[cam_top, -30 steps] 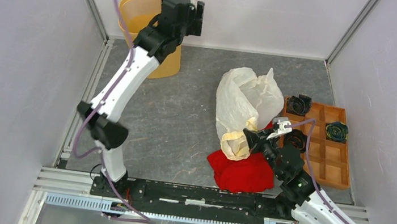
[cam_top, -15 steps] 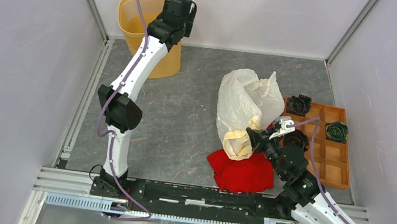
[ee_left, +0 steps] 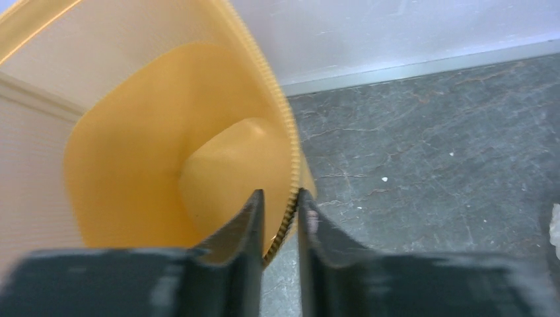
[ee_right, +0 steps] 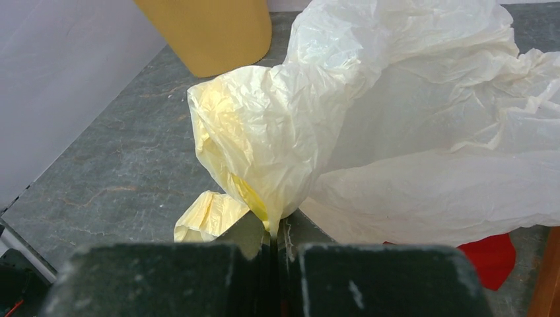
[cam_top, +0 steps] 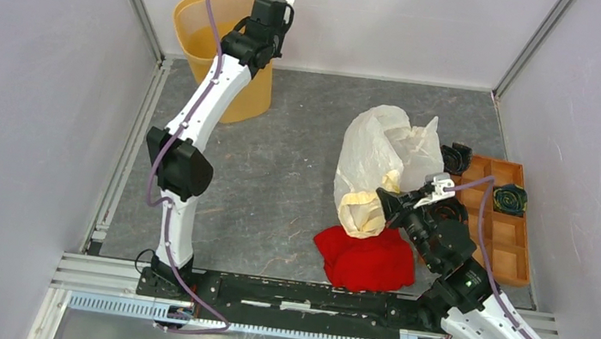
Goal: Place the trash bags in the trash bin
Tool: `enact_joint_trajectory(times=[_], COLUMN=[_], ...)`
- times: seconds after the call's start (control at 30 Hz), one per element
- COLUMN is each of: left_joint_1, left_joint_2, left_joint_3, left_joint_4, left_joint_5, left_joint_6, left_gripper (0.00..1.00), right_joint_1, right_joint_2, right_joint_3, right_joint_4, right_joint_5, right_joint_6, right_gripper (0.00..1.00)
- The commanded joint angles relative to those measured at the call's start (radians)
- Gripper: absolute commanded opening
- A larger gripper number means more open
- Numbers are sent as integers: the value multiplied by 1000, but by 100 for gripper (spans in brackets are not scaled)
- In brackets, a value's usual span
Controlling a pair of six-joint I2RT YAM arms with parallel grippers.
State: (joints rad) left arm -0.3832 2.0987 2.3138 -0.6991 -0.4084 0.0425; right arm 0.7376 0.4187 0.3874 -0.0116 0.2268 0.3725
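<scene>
The trash bin [cam_top: 201,32] is a yellow-orange wastebasket standing in the far left corner. My left gripper [cam_top: 269,20] reaches down over its right rim. In the left wrist view the bin's toothed rim [ee_left: 288,198] runs between the fingers of my left gripper [ee_left: 280,193], one finger inside the bin [ee_left: 132,152] and one outside, pressed close on the rim. The trash bag [cam_top: 382,145] is a cream-white wrinkly film, bunched up mid-right. My right gripper [cam_top: 382,199] is shut on a gathered fold at its lower edge. That pinch of the bag [ee_right: 409,119] shows at my right gripper [ee_right: 274,219].
A red cloth heap [cam_top: 365,260] lies below the bag, near the front. A brown wooden compartment tray [cam_top: 503,238] with black rosette pieces [cam_top: 510,198] sits at the right. Grey walls and metal posts close in the floor on three sides.
The left gripper swung over the bin's right rim and its jaws narrowed onto it; the bin shifted slightly left. The right gripper lifted the bag a little.
</scene>
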Motion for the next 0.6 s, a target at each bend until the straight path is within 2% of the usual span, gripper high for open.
enact_joint_trajectory(times=[0.0, 0.03, 0.1, 0.23, 0.3, 0.37, 0.47, 0.57], left_joint_1=[-2, -3, -4, -12, -14, -14, -17, -20], left_joint_2=[-70, -84, -114, -208, -266, -316, -398, -481], left_joint_3=[-62, -77, -106, -190, -243, -287, -365, -455], left_joint_4=[-14, -13, -14, -14, -15, -32, -52, -50], left_joint_5=[15, 9, 18, 55, 76, 95, 173, 274], left_joint_6=[0, -10, -30, -71, -87, -108, -142, -190], left_gripper=[17, 8, 3, 2, 2, 2, 2, 2], right_joint_1=[0, -1, 0, 0, -1, 0, 0, 0], right_joint_2=[-6, -3, 12, 60, 89, 119, 181, 223], right_joint_3=[54, 59, 75, 128, 159, 184, 256, 311], right_joint_4=[17, 22, 24, 17, 15, -14, -103, -112], right_joint_5=[18, 16, 14, 4, 48, 99, 193, 153], right_joint_6=[17, 15, 8, -8, 26, 93, 277, 347], right_gripper=[1, 1, 1, 1, 1, 1, 1, 1])
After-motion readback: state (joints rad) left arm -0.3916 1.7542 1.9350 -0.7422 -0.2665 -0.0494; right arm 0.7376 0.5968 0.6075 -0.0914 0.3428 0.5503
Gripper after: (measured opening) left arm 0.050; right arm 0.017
